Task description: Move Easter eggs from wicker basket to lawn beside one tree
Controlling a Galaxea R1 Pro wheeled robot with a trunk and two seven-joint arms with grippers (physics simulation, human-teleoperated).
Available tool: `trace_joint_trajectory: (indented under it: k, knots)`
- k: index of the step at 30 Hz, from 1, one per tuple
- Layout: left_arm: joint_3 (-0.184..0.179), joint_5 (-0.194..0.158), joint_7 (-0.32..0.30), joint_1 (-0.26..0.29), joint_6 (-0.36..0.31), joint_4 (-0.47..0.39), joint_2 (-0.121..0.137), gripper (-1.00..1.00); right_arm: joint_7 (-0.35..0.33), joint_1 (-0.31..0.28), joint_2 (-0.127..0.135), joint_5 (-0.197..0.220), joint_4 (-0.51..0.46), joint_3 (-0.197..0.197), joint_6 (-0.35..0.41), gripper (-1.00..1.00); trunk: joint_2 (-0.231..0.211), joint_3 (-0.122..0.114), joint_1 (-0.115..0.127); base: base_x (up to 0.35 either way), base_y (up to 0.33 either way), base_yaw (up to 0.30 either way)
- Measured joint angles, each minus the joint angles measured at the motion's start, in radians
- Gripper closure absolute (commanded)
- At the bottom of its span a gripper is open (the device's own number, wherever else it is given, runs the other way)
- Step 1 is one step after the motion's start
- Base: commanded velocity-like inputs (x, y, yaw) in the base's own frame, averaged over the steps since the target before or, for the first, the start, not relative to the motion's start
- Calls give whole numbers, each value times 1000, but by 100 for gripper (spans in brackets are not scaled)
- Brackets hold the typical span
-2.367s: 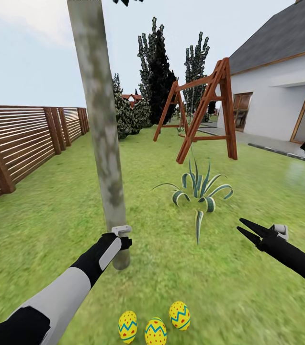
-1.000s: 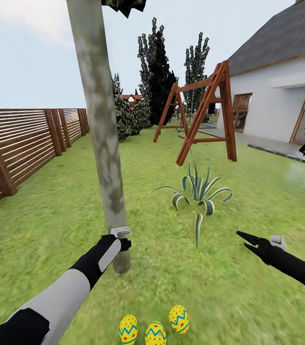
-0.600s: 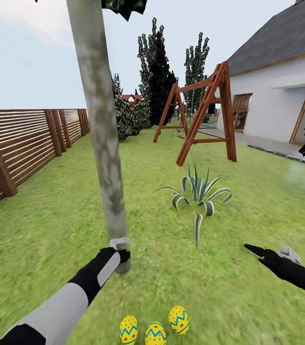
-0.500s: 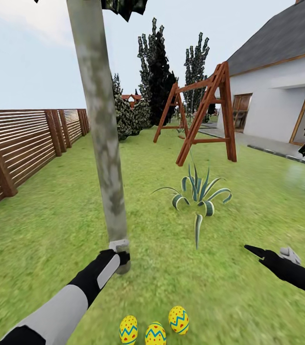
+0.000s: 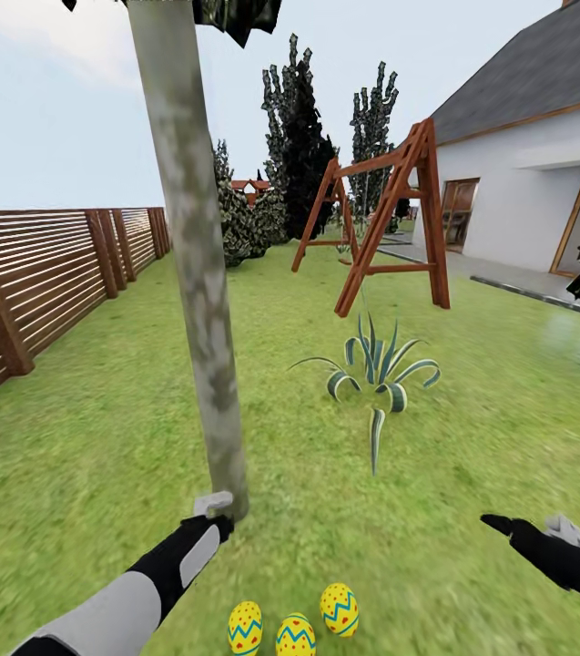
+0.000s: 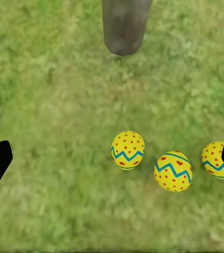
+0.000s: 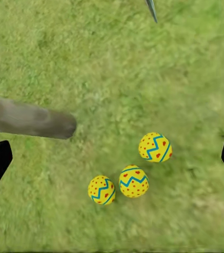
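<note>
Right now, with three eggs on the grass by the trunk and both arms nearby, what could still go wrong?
1. The Easter eggs lie loose and close together on the lawn; a nudge could roll one away from the tree.
2. The left gripper, open, hangs right over them, so lowering it might knock one.

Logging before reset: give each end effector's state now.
Left end effector: open, holding nothing.
Right end effector: open, holding nothing.
</note>
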State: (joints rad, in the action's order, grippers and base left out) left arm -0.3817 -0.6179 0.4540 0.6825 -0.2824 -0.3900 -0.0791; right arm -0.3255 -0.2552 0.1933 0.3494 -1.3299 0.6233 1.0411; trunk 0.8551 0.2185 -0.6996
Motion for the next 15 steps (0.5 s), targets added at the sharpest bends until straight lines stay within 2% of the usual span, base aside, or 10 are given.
trace_joint_trajectory:
  k: [1, 4, 11, 13, 14, 15]
  knots:
    - [0, -1, 0, -21, 13, 5, 0, -100, 36, 10, -2, -2, 26, -1, -21, -100, -7, -3, 4, 0, 0, 0]
    - [0, -2, 0, -88, 58, 10, 0, -100, 85, 39, -5, -1, 100, -5, -66, -100, -28, -12, 15, 0, 0, 0]
    - [0, -1, -3, -192, 139, 15, 3, -100, 104, 116, -20, -3, 178, -10, -178, -100, -77, -34, 42, 0, 0, 0]
    - [-3, -1, -3, -222, 163, 21, 4, -100, 105, 128, -21, -15, 217, -12, -195, -100, -91, -41, 50, 0, 0, 0]
    - [-12, -2, -3, -245, 189, 40, 4, -100, 106, 135, -23, -49, 271, -13, -222, -100, -98, -44, 54, 0, 0, 0]
    - [-15, -1, -3, -251, 197, 49, 4, -100, 105, 136, -24, -53, 289, -13, -233, -100, -105, -47, 58, 0, 0, 0]
